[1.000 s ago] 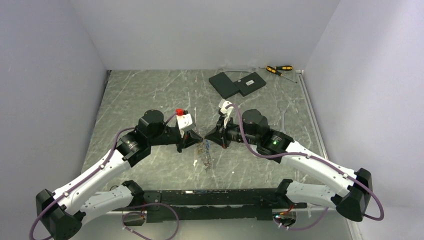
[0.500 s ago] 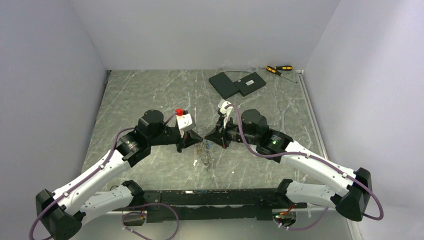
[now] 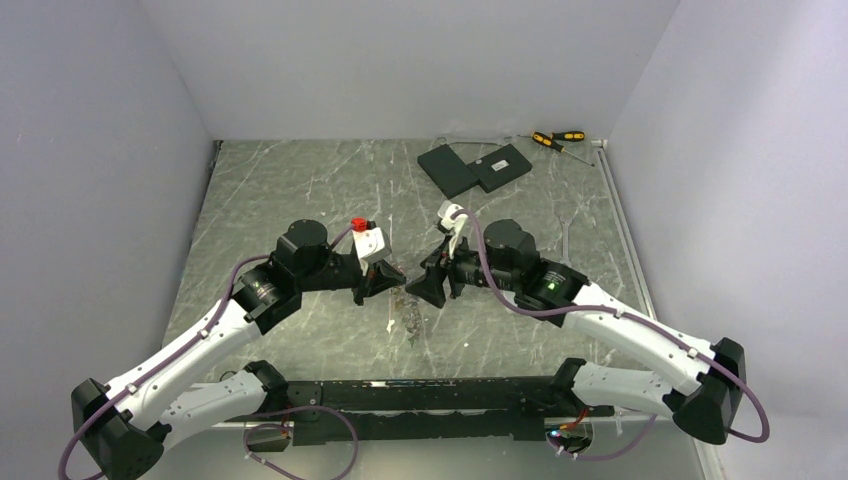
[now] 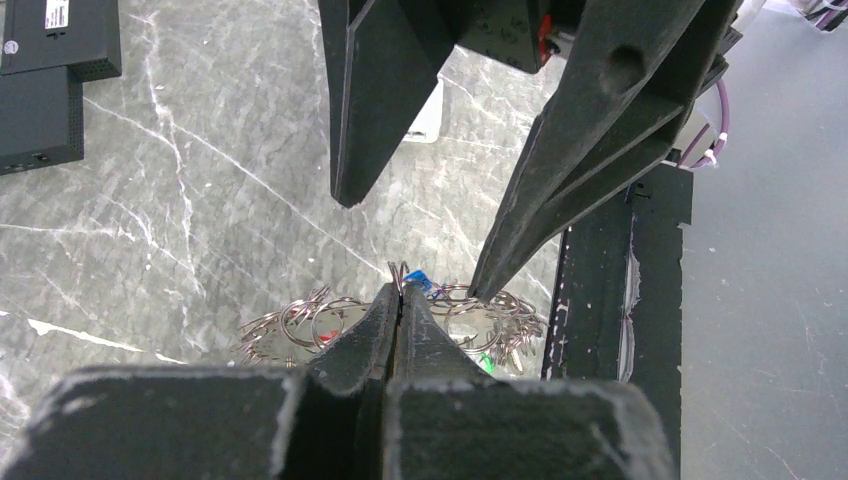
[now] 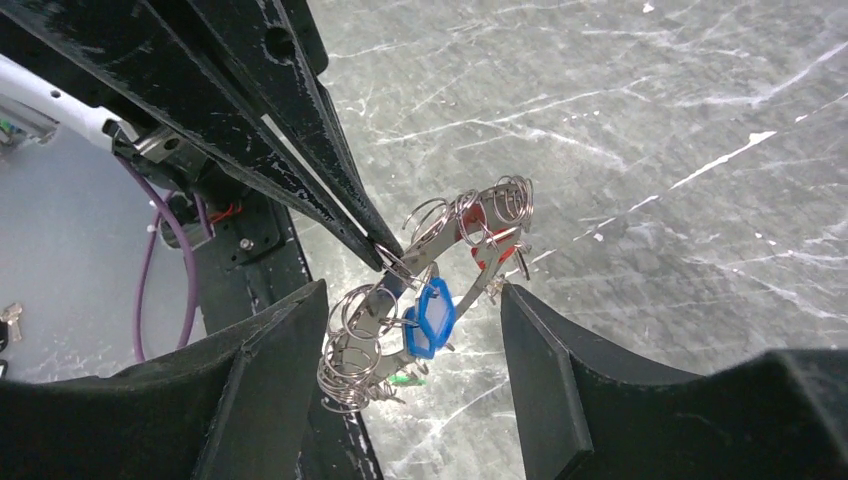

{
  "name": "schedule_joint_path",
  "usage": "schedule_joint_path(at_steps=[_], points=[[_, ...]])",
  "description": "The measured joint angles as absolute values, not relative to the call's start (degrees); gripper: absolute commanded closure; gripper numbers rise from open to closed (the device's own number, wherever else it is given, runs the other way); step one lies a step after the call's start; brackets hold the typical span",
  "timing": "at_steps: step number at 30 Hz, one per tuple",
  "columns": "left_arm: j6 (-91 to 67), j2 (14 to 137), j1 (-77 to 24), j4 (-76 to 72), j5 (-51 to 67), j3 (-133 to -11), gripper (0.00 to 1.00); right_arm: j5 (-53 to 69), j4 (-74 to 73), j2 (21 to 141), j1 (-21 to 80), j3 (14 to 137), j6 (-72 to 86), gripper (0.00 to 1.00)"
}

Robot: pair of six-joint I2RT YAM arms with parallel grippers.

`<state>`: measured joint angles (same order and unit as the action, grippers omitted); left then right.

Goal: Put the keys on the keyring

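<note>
The keyring (image 5: 400, 300) is a tangle of thin metal rings and small grey keys, and it hangs above the marble table. My left gripper (image 4: 400, 295) is shut on one wire loop of it, which sticks out past the fingertips (image 5: 378, 250). A blue-tagged key (image 5: 432, 315) dangles in the bundle, with a red one (image 5: 492, 252) and a green one (image 5: 405, 378) beside it. My right gripper (image 5: 415, 290) stands open, a finger on each side of the bundle and nothing gripped. In the top view the left gripper (image 3: 393, 284) and the right gripper (image 3: 424, 289) face each other over the keyring (image 3: 411, 312).
Two flat black boxes (image 3: 473, 167) lie at the back of the table, with yellow-and-black screwdrivers (image 3: 558, 140) beyond them. A black rail (image 3: 430, 395) runs along the near edge between the arm bases. Walls close in both sides.
My right gripper has opened and drawn back a little from the left fingertips. The keyring stays held in the left gripper, which has not moved.
</note>
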<state>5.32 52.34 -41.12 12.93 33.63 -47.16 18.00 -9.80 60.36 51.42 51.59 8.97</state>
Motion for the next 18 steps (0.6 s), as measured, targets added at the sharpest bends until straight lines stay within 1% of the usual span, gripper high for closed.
schedule_joint_path(at_steps=[4,7,11,18], points=[[5.3,52.3,-41.1,12.9,33.6,-47.2,1.00,16.4,-9.0,57.9,51.4,51.0,8.5,0.25],[5.3,52.3,-41.1,12.9,33.6,-47.2,1.00,15.6,-6.6,54.4,51.4,48.3,7.0,0.22],[5.4,52.2,-41.1,12.9,33.7,-47.2,1.00,15.5,-5.1,51.0,51.4,45.8,5.1,0.21],[5.6,49.0,-41.1,12.5,34.7,-47.0,1.00,18.2,-2.5,51.0,51.4,45.7,4.3,0.21]])
